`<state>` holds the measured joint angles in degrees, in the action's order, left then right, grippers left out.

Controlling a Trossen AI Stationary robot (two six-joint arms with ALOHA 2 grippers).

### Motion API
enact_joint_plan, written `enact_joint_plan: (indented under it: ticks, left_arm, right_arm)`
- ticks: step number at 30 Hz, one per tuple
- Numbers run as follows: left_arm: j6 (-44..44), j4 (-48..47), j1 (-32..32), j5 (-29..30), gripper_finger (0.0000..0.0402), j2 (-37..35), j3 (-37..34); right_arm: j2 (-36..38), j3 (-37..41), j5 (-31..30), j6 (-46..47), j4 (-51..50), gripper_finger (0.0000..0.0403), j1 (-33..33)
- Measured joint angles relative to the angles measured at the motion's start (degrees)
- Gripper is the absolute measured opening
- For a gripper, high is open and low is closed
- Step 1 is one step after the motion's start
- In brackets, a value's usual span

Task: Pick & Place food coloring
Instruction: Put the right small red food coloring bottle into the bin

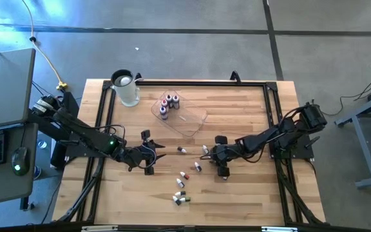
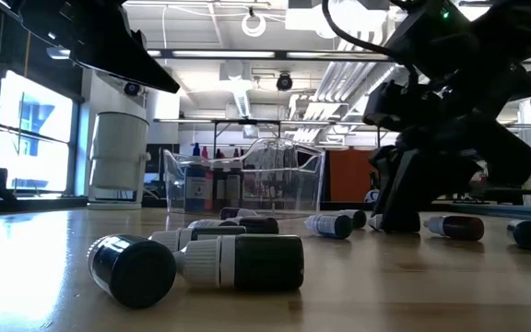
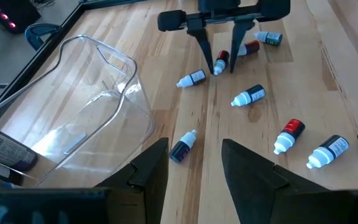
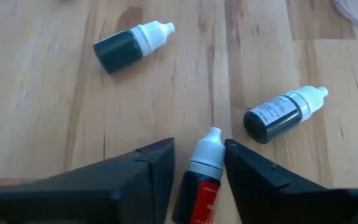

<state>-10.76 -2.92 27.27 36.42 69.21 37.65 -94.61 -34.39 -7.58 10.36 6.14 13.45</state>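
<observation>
- Right gripper (image 4: 197, 163) lowered over small red-labelled white-capped dropper bottle (image 4: 202, 180) lying on wooden surface (image 4: 55, 106), fingers apart around it, not yet clenched.
- Next, probably: clench, lift, carry to clear plastic tray (image 1: 189, 119).
- Left gripper (image 3: 194, 163) released, hovering near tray.

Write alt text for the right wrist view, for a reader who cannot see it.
The right gripper sits low over the wooden table, its two dark fingers on either side of a red-labelled dropper bottle with a white cap. Two dark, white-capped dropper bottles lie on their sides beyond it, one farther off and one nearer.
</observation>
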Motion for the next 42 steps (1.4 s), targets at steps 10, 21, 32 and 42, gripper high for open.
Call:
enact_joint_plan:
  ticks: [10,21,32,42]
  left_arm:
    - [-0.02,0.04,0.02,0.0,0.0147,0.0,0.0]
    - [-0.04,0.24,0.01,0.15,0.0147,0.0,0.0]
    - [-0.04,0.26,0.01,0.16,0.0147,0.0,0.0]
    - [-0.24,0.15,0.02,0.09,0.0147,0.0,0.0]
  right_arm:
    - [-0.35,0.34,6.07,2.24,14.25,0.0063,0.12]
    - [-0.26,-8.78,-18.2,-22.3,39.51,0.0072,-2.67]
    - [-6.78,-27.98,-5.62,-9.14,-1.58,0.0072,-20.66]
    - [-13.21,-33.59,1.42,-9.63,-8.26,0.0079,-25.94]
